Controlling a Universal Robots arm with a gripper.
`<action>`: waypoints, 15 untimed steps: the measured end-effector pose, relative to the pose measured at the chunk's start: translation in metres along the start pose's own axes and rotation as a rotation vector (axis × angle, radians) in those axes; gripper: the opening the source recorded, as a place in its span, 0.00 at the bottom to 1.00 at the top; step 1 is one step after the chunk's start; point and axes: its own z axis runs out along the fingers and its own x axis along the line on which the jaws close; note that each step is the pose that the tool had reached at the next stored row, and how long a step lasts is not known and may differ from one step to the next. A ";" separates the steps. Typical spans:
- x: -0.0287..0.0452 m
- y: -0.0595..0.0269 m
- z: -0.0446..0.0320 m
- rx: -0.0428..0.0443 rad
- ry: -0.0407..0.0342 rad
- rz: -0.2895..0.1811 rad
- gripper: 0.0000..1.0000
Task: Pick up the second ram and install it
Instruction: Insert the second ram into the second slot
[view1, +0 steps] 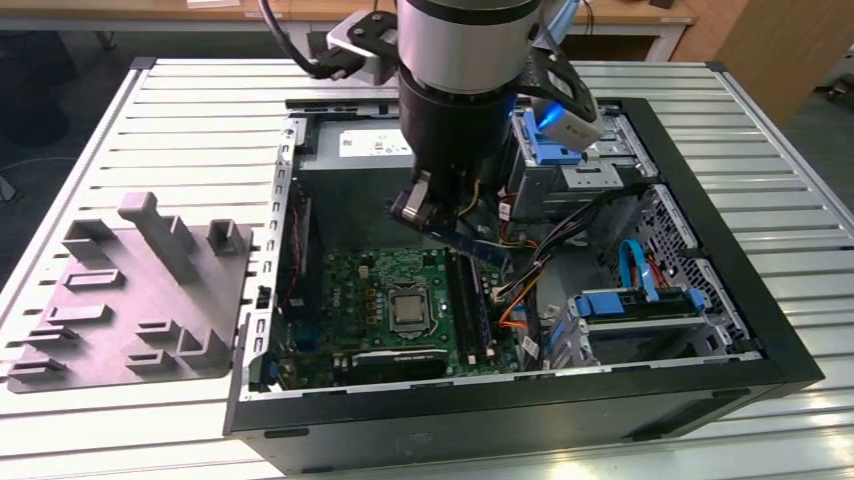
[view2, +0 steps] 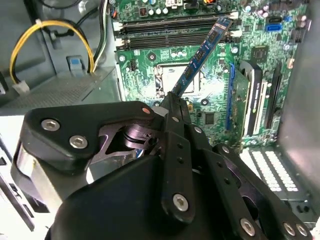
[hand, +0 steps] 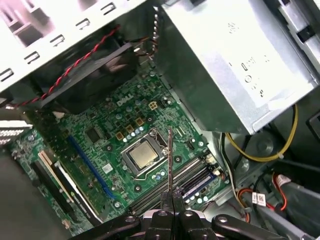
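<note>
Second ram (view2: 201, 55), thin flat blue PCB, in gripper (view2: 172, 102)

You are looking at a robotics lab or workshop. A metal table (view1: 200, 110) of ribbed aluminium slats carries an open desktop computer case (view1: 534, 425) lying on its side, its green motherboard (view1: 380, 285) exposed. Just beside it, on the exterior view's left, sits a grey moulded parts fixture (view1: 134, 290). A robot arm (view1: 461, 60) reaches into the case, its gripper (view2: 172, 100) pinching the second ram (view2: 202, 52). A wooden desk (view1: 627, 15) stands behind the table.
</note>
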 end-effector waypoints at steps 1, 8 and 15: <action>0.0000 0.0000 0.0000 0.0008 -0.0004 0.011 0.11; 0.0001 -0.0001 0.0000 0.0058 -0.0024 0.076 0.11; 0.0003 -0.0002 0.0000 0.0115 -0.0049 0.153 0.11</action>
